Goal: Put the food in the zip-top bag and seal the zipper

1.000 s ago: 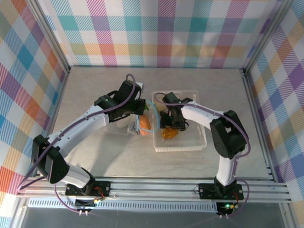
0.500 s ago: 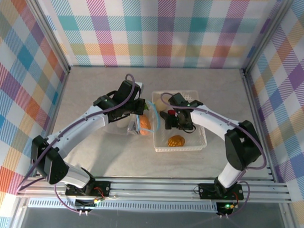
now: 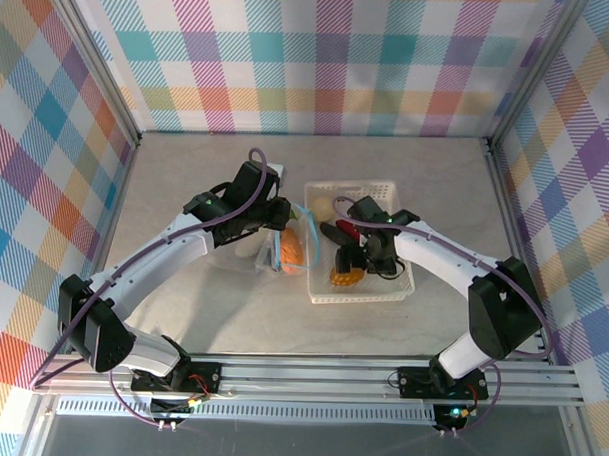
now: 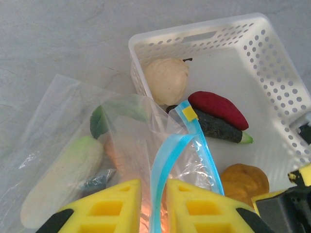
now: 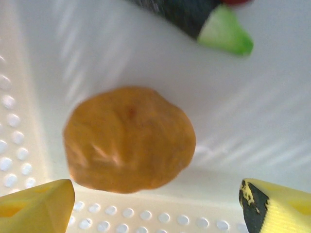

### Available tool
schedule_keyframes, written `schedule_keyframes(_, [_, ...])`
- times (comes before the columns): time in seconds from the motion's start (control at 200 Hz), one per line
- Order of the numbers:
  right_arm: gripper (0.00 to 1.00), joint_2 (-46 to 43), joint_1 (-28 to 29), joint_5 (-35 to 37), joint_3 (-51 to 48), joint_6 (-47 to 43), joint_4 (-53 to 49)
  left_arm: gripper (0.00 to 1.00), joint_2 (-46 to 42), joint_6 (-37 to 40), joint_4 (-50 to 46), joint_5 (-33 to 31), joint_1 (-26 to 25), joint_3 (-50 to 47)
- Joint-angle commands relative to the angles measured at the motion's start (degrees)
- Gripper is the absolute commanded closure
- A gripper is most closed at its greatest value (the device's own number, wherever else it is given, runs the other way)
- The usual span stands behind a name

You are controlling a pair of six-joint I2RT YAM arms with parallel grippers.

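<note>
Clear crinkly plastic zip-top bag (image 4: 58, 111) lies just left of the white lattice plastic basket (image 4: 194, 30), its mouth up against the basket's left wall. Inside it is a long white radish (image 4: 63, 184) with a green end, plus something orange showing through the film.

Left gripper (image 4: 154, 196) hangs over the bag mouth, beside the basket's left wall. Its yellow pads stand a sliver apart, with the thin light-blue zipper (image 4: 158, 179) running up between them. Whether they actually pinch the strip, I cannot tell.

Inside the basket:
- Far-left corner: a pale pear-shaped piece (image 4: 166, 80).
- Toward the middle: a dark red pointed piece (image 4: 218, 109) resting against a dark eggplant (image 4: 218, 130) with a green tip.
- Near-left corner: a round orange bread-like piece (image 5: 129, 138), close to the perforated wall.

Right gripper (image 5: 155, 204) sits over that orange piece with jaws wide, holding nothing, one fingertip on each side of it.

Risks, as I judge them:
- If the left pinch is loose, the strip slips and the mouth sags flat. The next piece would then land on the film or on the table beside the basket.
- The orange piece is rounded and sits by the basket wall. A finger may catch the wall, or the piece may squirt out as the jaws close.
- Both arms crowd the basket's left wall, so a carry across could knock the left gripper or drag the bag.
</note>
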Motion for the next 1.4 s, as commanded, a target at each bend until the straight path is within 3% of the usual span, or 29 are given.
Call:
schedule_keyframes(0.0, [0.11,-1.15,0.02,-3.58,-1.89,2.83,0.24,0.79,-1.38,0.98,-0.14,0.2,0.7,-0.49])
schedule_keyframes(0.305, [0.09,-1.98,0.01,-6.66,-5.51,7.59,8.31,0.8,-0.02,1.1,-0.13,1.35,0.72,-1.08])
schedule_keyframes(0.63, [0.06,0.4,0.11,-7.68,-6.28,9.71,11.25,1.0,0.04,1.81,-1.01,0.77,0.7,-1.26])
schedule_keyframes(1.395, [0.09,9.69,0.02,4.37,-0.96,6.04,8.06,1.0,-1.43,3.49,-2.11,-1.02,0.72,-2.54])
